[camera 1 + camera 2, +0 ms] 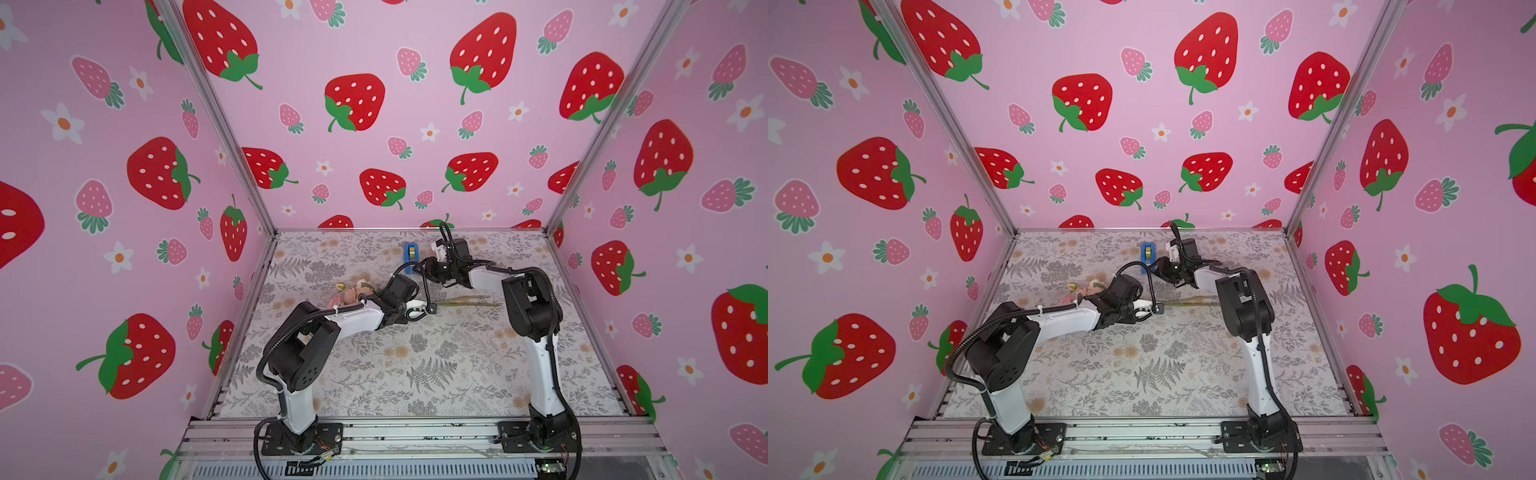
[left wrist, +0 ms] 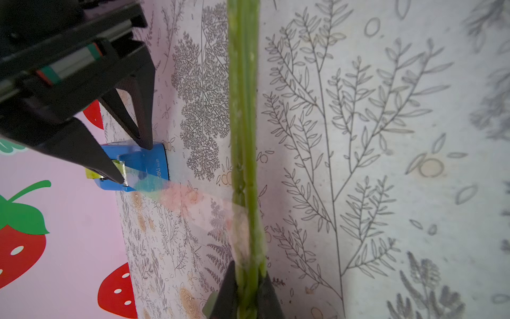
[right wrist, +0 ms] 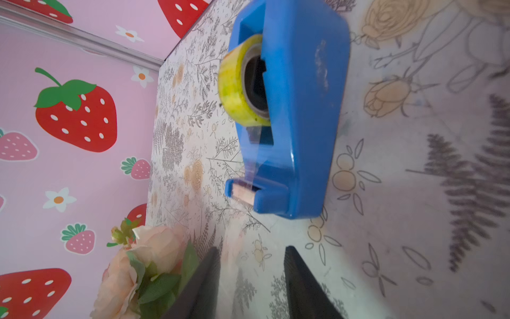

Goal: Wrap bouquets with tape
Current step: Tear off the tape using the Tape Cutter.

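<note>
Enclosure with pink strawberry-print walls (image 1: 415, 124), and a grey fern and tan blossom table covering (image 1: 415, 365).

Bouquet (image 1: 349, 294) lies flat mid-table: blooms to the left, stems (image 1: 469, 302) pointing right.

Left gripper (image 2: 248, 270) is clamped tight on the stems, which run straight out between its fingers. It grips just right of the blooms, and the long stem ends stick out past it to the right.

Blue tape dispenser (image 1: 410, 257) sits on the covering at far centre, near the back wall and beyond the bouquet. The yellowish roll (image 3: 234, 82) is seated in it.

A clear tape strip (image 2: 193, 198) spans from the dispenser's cutter end down to the stems and is stuck on them just ahead of the left fingers.

Right gripper (image 3: 251, 248) is just beside the dispenser on its near-right side, jaws apart with a clear gap. The right wrist view shows the dispenser ahead of the fingertips, not between them. The strip looks to pass through the gap; can't tell whether either finger touches it.
</note>
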{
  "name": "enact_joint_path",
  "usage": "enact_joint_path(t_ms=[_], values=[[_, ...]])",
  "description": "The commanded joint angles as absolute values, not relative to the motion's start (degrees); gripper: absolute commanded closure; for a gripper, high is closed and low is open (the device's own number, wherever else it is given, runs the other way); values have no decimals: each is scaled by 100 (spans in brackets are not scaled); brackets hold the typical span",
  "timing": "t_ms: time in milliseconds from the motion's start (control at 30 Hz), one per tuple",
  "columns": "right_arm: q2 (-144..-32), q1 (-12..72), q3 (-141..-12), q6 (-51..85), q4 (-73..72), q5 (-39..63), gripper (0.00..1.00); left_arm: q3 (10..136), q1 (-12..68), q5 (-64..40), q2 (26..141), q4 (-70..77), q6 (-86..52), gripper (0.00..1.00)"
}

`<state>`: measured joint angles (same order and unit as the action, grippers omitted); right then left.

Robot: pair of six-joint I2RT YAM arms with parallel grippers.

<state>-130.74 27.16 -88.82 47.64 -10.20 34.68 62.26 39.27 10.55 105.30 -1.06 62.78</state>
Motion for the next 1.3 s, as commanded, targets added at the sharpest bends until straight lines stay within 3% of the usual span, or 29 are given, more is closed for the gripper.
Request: enact_joint_path(t_ms=[0, 233, 333, 533, 767, 1267], values=[[-13243, 2758, -9075, 4979, -1050, 3364, 61, 6340, 3965, 1017, 10634, -160, 6323, 100], [-13350, 2810, -9135, 5134, -1237, 3504, 67, 6346, 3964, 984, 10665, -160, 6328, 100], [-13410, 2838, -9201, 5148, -1167, 3467, 81, 6339, 3964, 968, 10674, -152, 6328, 100], [-13491, 2870, -9214, 5254, -1125, 3528, 100, 6353, 3964, 962, 10706, -113, 6328, 100], [-13775, 2960, -9910, 4675, 832, 2710, 100, 6316, 3955, 984, 10646, -61, 6346, 100], [-13904, 3049, -10242, 4392, 2098, 1517, 100, 6257, 3966, 1061, 10261, 41, 6425, 100]])
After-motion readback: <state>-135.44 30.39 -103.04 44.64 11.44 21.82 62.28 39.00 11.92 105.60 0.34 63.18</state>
